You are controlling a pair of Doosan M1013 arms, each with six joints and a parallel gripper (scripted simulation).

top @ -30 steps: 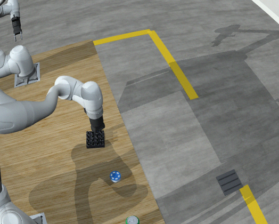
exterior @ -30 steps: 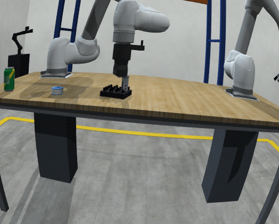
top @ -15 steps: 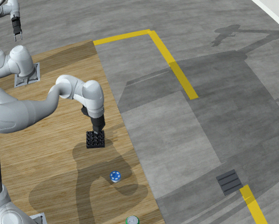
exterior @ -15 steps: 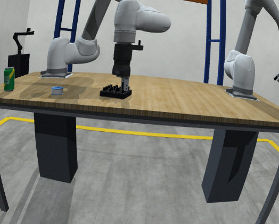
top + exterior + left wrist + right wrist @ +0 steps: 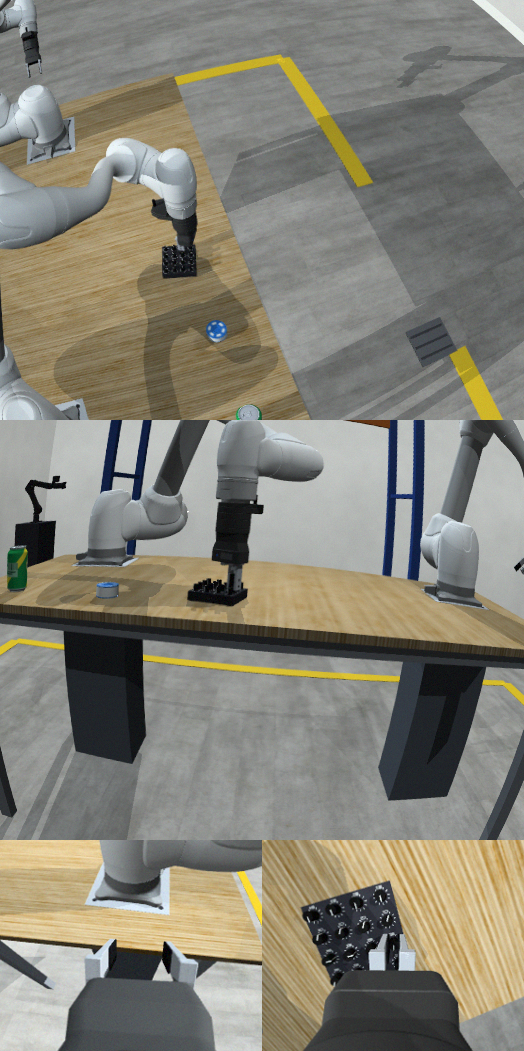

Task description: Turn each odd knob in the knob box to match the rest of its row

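Observation:
The black knob box (image 5: 179, 274) (image 5: 210, 598) (image 5: 372, 911) sits flat on the table, with knobs in rows and white marks around them. My right gripper (image 5: 185, 248) (image 5: 235, 588) (image 5: 393, 943) points down over it, nearly shut, with its fingers on either side of one knob. In the right wrist view this knob is in the third row from the top, at the right end. The fingers hide its pointer and parts of the lower rows. The labels are too small to read. My left gripper (image 5: 34, 71) (image 5: 139, 949) is open and empty, away from the box and beyond the table's edge.
A round blue and white tin (image 5: 216, 330) (image 5: 107, 591) and a green can (image 5: 248, 413) (image 5: 17, 570) stand on the table (image 5: 120, 280) (image 5: 325, 605), to one side of the box. The box is near the table's long edge. Both arm bases stand far from it.

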